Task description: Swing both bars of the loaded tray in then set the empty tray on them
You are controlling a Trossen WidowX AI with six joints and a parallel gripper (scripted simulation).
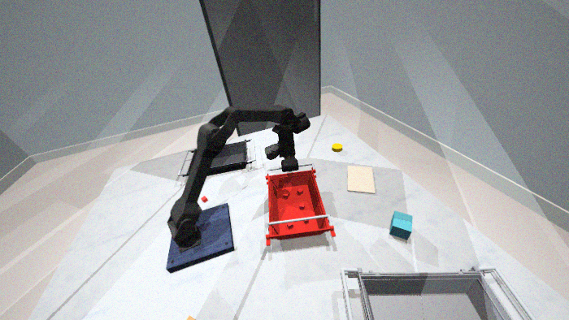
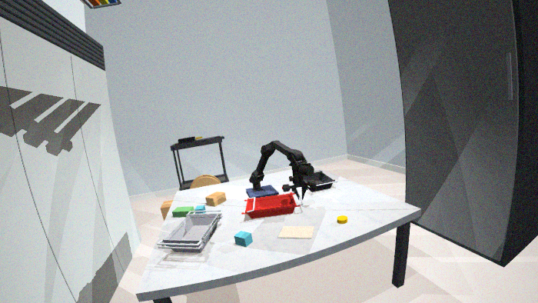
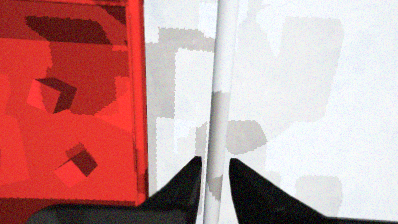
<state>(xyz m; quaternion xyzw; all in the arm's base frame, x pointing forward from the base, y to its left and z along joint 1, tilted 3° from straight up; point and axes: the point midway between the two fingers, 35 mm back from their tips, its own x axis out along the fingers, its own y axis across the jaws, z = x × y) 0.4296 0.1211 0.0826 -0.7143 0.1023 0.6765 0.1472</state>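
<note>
Red, open-topped plastic tray, loaded with small red blocks, stands upright with its bars in different positions. One pale round bar spans the top near one end, so that half of the preparation looks done. The other pale round bar lies outside the opposite end, beyond the rim and not across the load.

Swinging in this second bar seems to be the step in hand. The black gripper is at it, fingers slightly parted, grasping nothing; in the wrist view the bar runs through the gap between the tips. Next, I judge, the fingers should get properly around the bar, then carry it up and inward over the rim, following its hinge so the tray does not slide or tip.

Placing comes after that. A black tray and a larger-looking grey tray both lie apart from the red one, neither set on it; I cannot tell for certain which is meant. With one bar still out, a tray put down now could tilt or drop inside.
</note>
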